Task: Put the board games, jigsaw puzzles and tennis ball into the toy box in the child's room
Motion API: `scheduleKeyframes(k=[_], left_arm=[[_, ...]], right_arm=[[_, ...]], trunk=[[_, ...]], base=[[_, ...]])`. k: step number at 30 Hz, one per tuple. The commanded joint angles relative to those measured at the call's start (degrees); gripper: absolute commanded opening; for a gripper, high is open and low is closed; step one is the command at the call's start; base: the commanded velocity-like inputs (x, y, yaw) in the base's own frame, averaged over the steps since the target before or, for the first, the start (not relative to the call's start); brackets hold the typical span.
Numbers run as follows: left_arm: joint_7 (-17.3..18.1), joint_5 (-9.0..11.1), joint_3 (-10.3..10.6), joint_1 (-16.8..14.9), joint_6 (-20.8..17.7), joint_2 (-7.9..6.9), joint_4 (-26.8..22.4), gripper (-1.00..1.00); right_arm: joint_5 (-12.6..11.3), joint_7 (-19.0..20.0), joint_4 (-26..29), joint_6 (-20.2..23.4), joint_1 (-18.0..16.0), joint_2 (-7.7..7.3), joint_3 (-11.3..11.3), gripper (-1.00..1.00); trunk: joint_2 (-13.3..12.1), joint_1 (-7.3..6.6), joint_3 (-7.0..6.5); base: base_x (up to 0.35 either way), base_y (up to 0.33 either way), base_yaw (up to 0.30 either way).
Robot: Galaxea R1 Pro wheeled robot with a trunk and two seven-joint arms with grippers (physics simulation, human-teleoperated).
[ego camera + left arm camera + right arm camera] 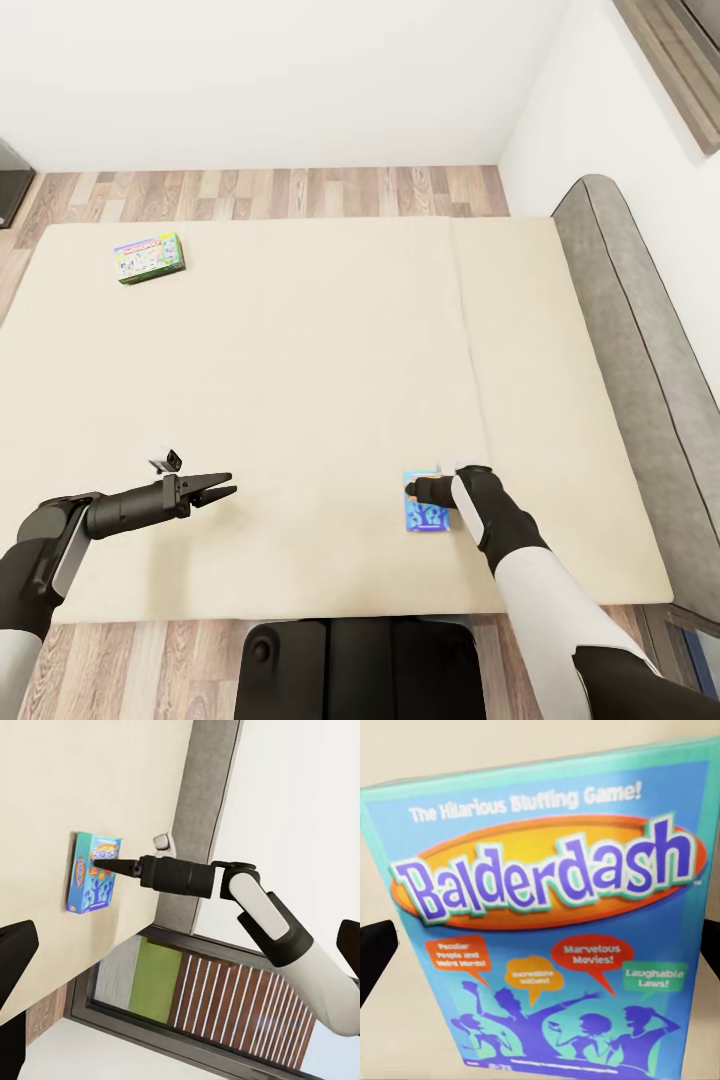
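Your right pincer hangs spread over the blue game on the bed, ready to grab; the left pincer waits, spread.

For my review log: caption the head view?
Right gripper over blue game on bed; green game far corner.
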State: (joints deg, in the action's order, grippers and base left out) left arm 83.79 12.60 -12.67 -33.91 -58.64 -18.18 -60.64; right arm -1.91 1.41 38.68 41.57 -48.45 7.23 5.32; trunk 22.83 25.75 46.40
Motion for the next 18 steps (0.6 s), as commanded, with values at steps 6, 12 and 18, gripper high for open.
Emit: scheduleKeyframes(k=[6, 12, 18], left_arm=[[0.2, 0.1, 0.0, 0.0, -0.6, -0.02, 0.0, 1.00], [0.1, 0.1, 0.0, 0.0, -0.6, -0.02, 0.0, 1.00], [0.1, 0.1, 0.0, 0.0, -0.6, -0.02, 0.0, 1.00]], right_arm=[[-0.1, 0.4, 0.1, 0.9, -0.1, 0.07, 0.3, 1.00], [-0.1, 0.5, 0.1, 2.3, -0.1, 0.25, 0.3, 1.00], [-0.1, 0.5, 0.1, 2.6, -0.6, 1.03, 0.3, 1.00]], trunk=[[0.1, 0.03, 0.06], [0.1, 0.03, 0.06], [0.1, 0.03, 0.06]], base=[[0.000, 0.000, 0.000], [0.000, 0.000, 0.000], [0.000, 0.000, 0.000]])
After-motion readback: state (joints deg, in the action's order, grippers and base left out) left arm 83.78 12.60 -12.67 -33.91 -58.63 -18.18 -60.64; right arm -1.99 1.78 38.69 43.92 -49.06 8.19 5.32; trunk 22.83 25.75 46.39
